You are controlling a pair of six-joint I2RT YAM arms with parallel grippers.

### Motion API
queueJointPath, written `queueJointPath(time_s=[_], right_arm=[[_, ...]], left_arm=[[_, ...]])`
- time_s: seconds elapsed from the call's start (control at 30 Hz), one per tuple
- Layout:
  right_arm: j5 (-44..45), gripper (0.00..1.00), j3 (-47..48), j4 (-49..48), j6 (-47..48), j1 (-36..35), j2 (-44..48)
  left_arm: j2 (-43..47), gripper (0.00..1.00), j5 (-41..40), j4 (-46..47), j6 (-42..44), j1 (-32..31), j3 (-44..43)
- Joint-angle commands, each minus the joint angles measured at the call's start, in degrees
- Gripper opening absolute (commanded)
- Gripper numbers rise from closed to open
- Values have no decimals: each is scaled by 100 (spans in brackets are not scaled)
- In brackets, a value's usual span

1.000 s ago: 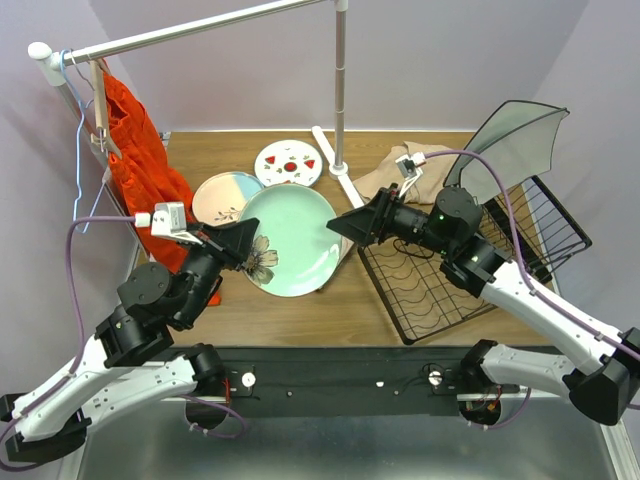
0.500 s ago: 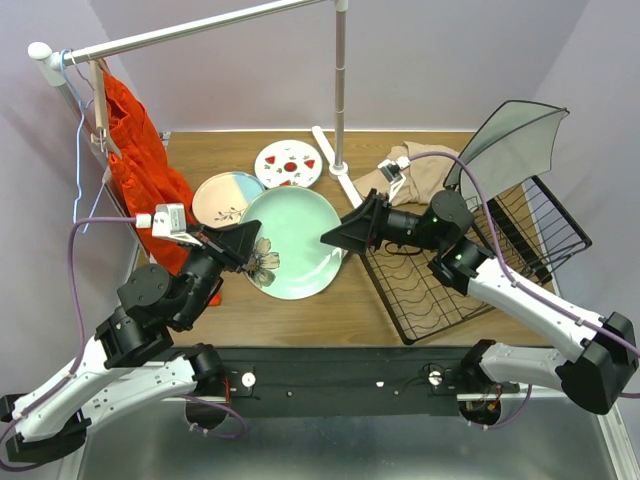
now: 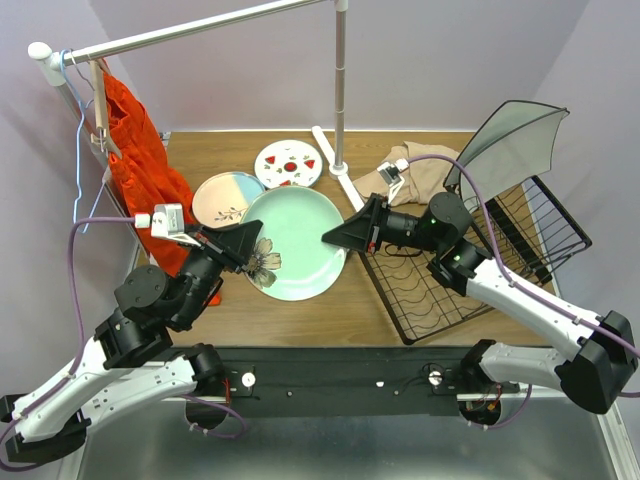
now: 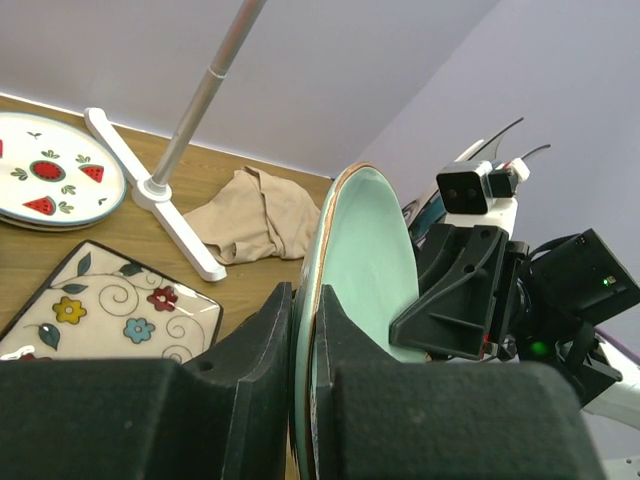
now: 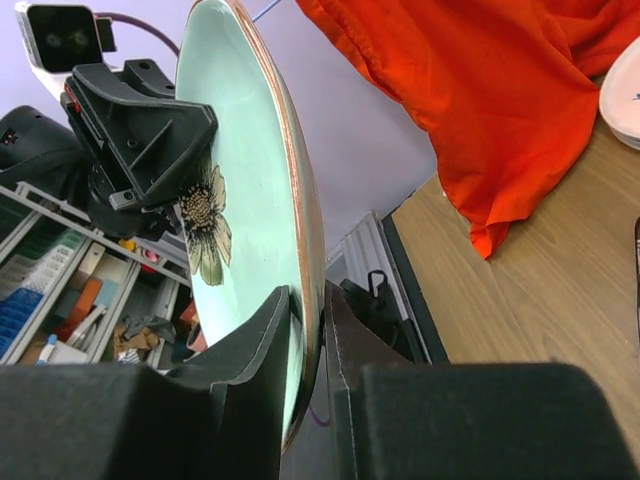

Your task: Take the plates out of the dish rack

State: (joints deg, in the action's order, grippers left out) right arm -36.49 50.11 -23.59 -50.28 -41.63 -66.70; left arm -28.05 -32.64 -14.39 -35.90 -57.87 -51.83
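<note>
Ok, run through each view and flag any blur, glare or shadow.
Top external view: soft even light, all sharp, no harsh glare on the pale green plate. Left wrist view: the left pincer is a dark, blurred mass up close, the plate rim and background crisp. Right wrist view: the right pincer is blurred likewise, the orange cloth bright.

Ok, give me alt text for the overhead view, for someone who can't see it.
A pale green plate is held over a wooden table, the left claw gripping its left rim and the right claw its right rim. A black dish rack lies to the right; a red-spotted plate and a pink-and-blue plate lie beyond.
</note>
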Motion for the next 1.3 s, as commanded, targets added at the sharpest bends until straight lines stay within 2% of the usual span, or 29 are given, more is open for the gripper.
queueJointPath(time_s=[0.0,0.07,0.2,0.57,0.77,0.83,0.87,1.0,1.07,1.13,1.17,1.27], right_arm=[[-218,29,-133,-225,-113,-91,113],[-227,38,-159,-172,-96,-91,139],[-262,46,-168,-93,-17,-91,244],[-289,47,-265,-93,-87,-82,324],[-297,40,-256,-110,-113,-82,297],[-297,34,-265,-110,-113,-83,298],[-297,31,-256,-110,-122,-82,289],[-289,1,-282,-154,-183,-82,297],[-271,1,-308,-198,-288,-91,306],[-114,1,-335,-216,-420,-82,315],[-8,1,-352,-233,-621,-82,324],[291,1,-387,-469,-991,-82,385]], left_arm=[[72,0,-119,842,-268,21,-46],[81,0,-119,833,-260,12,-46],[142,0,-102,824,-268,21,-72],[388,0,-110,807,-295,21,-81],[388,0,-172,771,-277,21,-81],[388,0,-207,763,-268,21,-81],[388,0,-233,754,-260,21,-73],[336,0,-225,789,-189,21,-55],[327,1,-234,806,-181,21,-11],[318,16,-242,833,-181,21,15],[309,35,-277,807,-189,21,50],[257,43,-339,684,-312,21,103]])
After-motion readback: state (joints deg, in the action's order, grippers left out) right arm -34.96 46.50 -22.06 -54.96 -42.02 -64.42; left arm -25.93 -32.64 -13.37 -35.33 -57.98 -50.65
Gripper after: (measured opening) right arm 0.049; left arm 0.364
